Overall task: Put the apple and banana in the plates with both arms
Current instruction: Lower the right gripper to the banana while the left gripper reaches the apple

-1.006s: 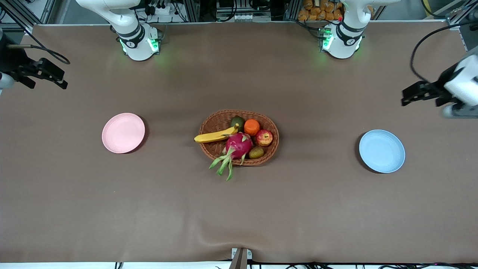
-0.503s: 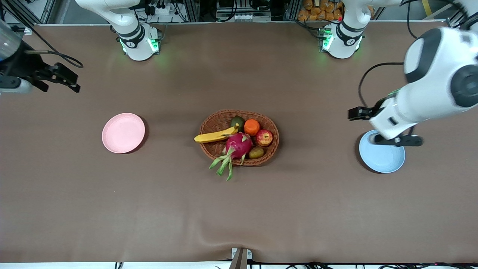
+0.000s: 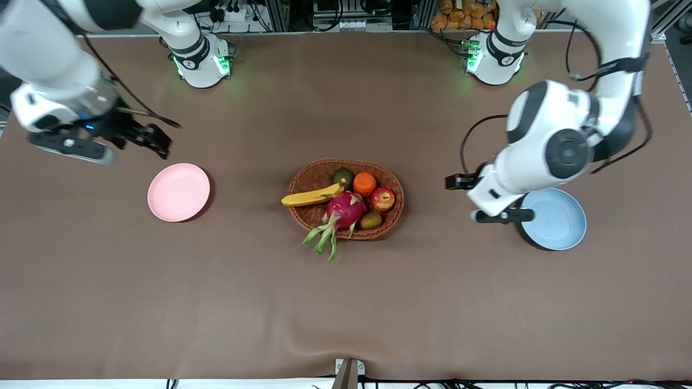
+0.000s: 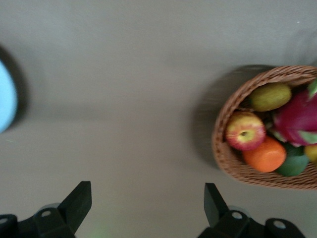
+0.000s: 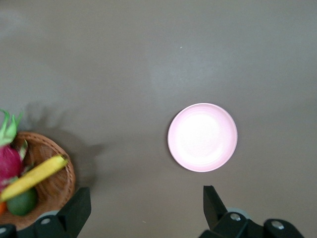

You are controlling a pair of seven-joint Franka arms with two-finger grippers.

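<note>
**A:** Both arms are up over the brown desk (image 3: 346, 302). In the middle sits the woven basket (image 3: 392, 213), and the banana (image 3: 312, 196) lies across its rim at the right arm's end, one tip poking out over the desk.

**B:** And the apple (image 3: 383, 199)?

**A:** In the basket too, toward the left arm's end, just beside the orange (image 3: 364, 183) and the dragon fruit (image 3: 346, 210). A green avocado (image 3: 343, 176) sits by the orange, and a brownish kiwi (image 3: 371, 220) lies nearer the front camera than the apple.

**B:** Plates?

**A:** The pink plate (image 3: 178, 192) rests toward the right arm's end, the blue plate (image 3: 557, 219) toward the left arm's end, both well apart from the basket, neither with any fruit on it.

**B:** Where's the left claw (image 4: 147, 198)?

**A:** Over bare desk between the blue plate and the basket, fingers spread wide with nothing between them. Its wrist view shows the apple in the basket, with a sliver of blue plate at the frame's edge.

**B:** The right claw (image 5: 147, 197)?

**A:** Over the desk beside the pink plate, also released, fingers apart and holding nothing. Its wrist view takes in the pink plate and the banana's end of the basket.
</note>
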